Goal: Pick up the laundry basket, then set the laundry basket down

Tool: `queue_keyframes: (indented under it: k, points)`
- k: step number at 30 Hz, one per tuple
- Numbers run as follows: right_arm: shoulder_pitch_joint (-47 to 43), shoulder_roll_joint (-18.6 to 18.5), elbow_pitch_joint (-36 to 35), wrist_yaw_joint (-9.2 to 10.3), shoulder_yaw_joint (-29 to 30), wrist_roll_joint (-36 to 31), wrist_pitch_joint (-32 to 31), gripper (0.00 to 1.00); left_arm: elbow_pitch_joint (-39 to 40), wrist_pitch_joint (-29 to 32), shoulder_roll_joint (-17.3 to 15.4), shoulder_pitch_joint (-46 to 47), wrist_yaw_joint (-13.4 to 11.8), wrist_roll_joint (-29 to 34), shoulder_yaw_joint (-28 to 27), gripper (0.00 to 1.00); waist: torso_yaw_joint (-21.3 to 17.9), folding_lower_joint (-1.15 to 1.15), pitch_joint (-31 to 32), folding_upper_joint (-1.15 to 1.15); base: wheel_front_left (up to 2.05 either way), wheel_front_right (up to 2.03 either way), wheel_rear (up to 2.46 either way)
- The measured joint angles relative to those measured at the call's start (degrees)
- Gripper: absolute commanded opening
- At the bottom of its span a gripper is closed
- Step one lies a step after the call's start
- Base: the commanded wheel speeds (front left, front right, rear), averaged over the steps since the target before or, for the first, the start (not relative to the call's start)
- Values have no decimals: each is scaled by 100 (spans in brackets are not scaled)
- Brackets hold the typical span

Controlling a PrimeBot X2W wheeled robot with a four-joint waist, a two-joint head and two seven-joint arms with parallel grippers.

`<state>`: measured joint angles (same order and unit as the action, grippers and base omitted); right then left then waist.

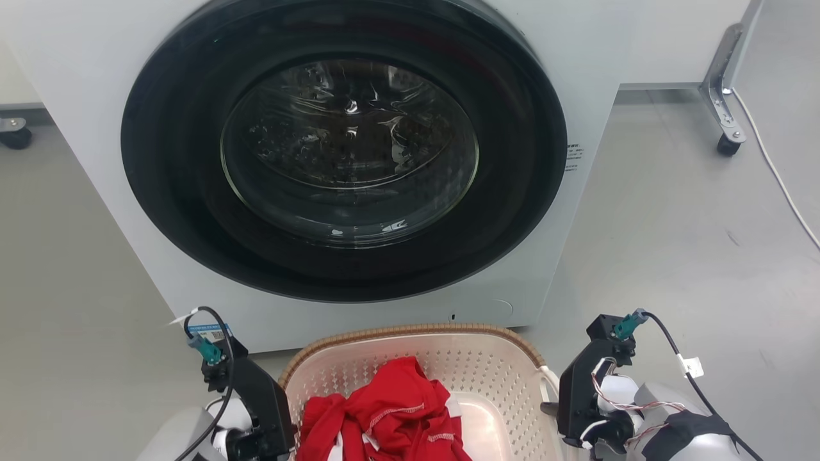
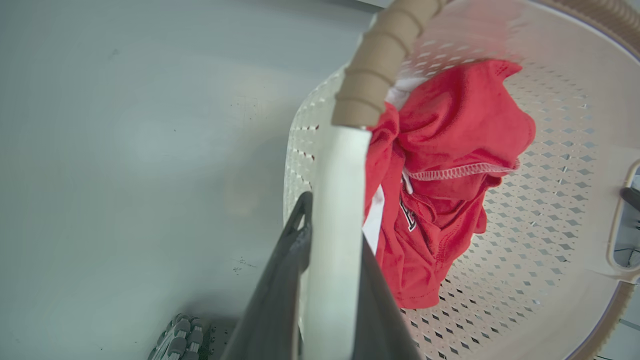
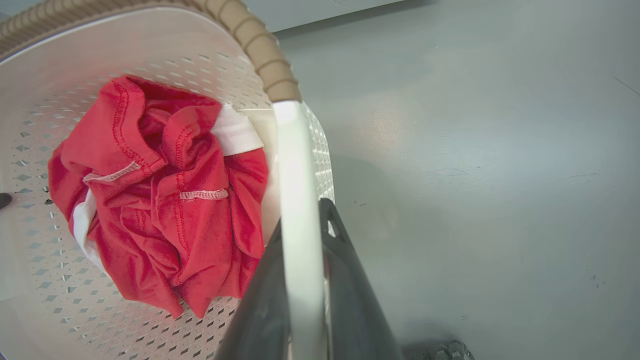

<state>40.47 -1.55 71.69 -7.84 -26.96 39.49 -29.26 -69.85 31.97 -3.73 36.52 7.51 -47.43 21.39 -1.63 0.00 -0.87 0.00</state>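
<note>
Laundry basket [image 1: 461, 368] cut off by the head view's bottom edge, its near half and base hidden; cannot tell whether it rests on the grey floor [image 1: 672, 224] or hangs clear of it. Washing machine [image 1: 576, 64] stands just behind the basket, door shut. Left gripper [image 2: 330, 250] is clamped on the basket's left white handle [image 2: 335, 200], a dark finger on each side; right gripper [image 3: 300, 235] is clamped likewise on the right handle [image 3: 295, 165]; the inner fingers are partly hidden by the handles. Red garment [image 1: 384, 410] with white trim lies bunched inside the basket. Open floor on both sides of the basket; wheeled frame leg [image 1: 727, 128] and white cable [image 1: 775, 173] well beyond its right side. Dark lettering on the garment is folded under, unreadable; small print [image 1: 573, 157] on the machine front and blue tag [image 1: 208, 333] by the left gripper's wrist are too small to read
</note>
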Motion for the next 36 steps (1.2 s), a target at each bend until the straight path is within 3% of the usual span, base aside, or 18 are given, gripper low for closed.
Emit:
queue_keyframes:
  k: [36]
  points:
    - [-102,2,14,1,-137,189,-249,0,16,172,-48,-178,-2,-285,177,0,20,0,189,1,0,0,0]
